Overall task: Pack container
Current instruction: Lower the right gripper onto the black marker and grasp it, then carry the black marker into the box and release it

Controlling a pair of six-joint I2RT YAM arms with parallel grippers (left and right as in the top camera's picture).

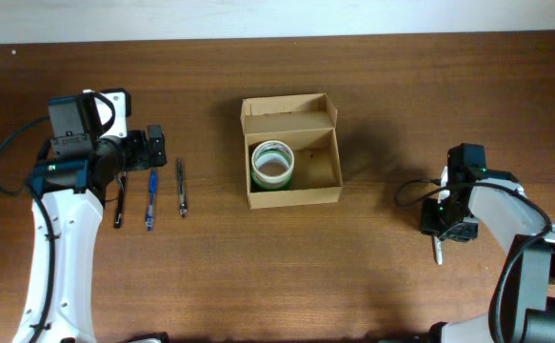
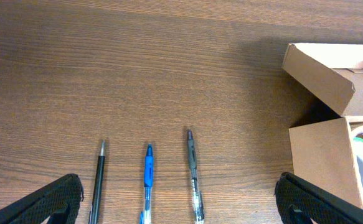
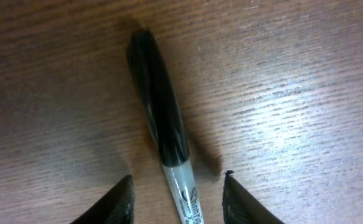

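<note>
The tan cardboard container (image 1: pixel 294 196) stands open at the table's middle with its flap lid up at the back. A green and white tape roll (image 1: pixel 272 164) lies inside it at the left. The box also shows in the left wrist view (image 2: pixel 321 155) at the right edge. My left gripper (image 1: pixel 155 148) is open and empty over the far ends of three pens; its fingers (image 2: pixel 181 208) spread wide. My right gripper (image 1: pixel 448 229) is open, its fingers (image 3: pixel 178 199) either side of a black-capped marker (image 3: pixel 159 118) that lies on the table.
A black pen (image 1: pixel 120 202), a blue pen (image 1: pixel 150 200) and a grey clear pen (image 1: pixel 181 188) lie side by side left of the box. They also show in the left wrist view: black (image 2: pixel 99 177), blue (image 2: pixel 147 180), grey (image 2: pixel 193 174).
</note>
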